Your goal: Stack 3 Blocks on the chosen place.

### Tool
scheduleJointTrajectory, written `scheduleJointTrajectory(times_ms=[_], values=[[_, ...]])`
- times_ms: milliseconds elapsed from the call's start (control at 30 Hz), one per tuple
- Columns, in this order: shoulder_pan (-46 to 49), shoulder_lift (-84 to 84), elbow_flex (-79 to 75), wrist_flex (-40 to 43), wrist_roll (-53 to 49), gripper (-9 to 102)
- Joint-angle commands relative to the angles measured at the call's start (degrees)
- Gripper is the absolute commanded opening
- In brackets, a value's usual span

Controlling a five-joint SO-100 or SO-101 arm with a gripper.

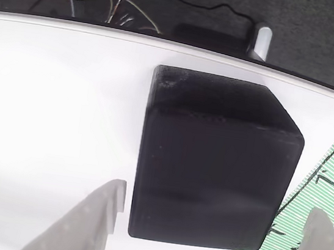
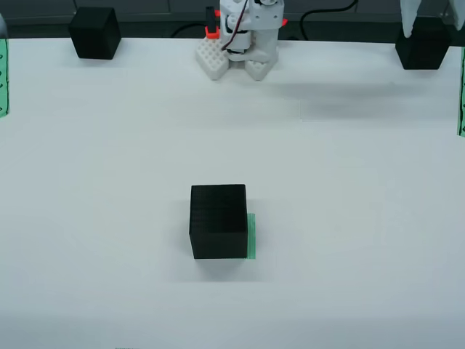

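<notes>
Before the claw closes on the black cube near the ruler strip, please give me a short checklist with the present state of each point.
1. Claw open: ok, its two white fingers stand apart.
2. Target cube between the fingers: ok, one finger on each side in the wrist view.
3. Fingers clear of the cube: cannot tell on the right; a small gap shows on the left.
4. Green ruler strip out of the way: not ok, it lies under the cube's right edge.
5. First cube on the striped patch: ok, but set left, with green showing on its right.
6. Third cube free: ok, alone at the far left.
</notes>
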Motion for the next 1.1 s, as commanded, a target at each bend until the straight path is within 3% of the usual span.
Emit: scheduleJointTrajectory(times_ms=[0,167,367,633,767,1067], values=[[0.1,-1.3,-3.0,0.6,0.6,37],[0.1,-4.7,-4.4,0.6,0.6,35],[0.4,-4.3,-4.6,0.6,0.7,18],[4.8,0.6,-4.7,0.5,2.6,18],[11.7,6.2,-3.8,0.4,3.8,18],[38.6,15.3,-0.5,0.5,3.3,18]])
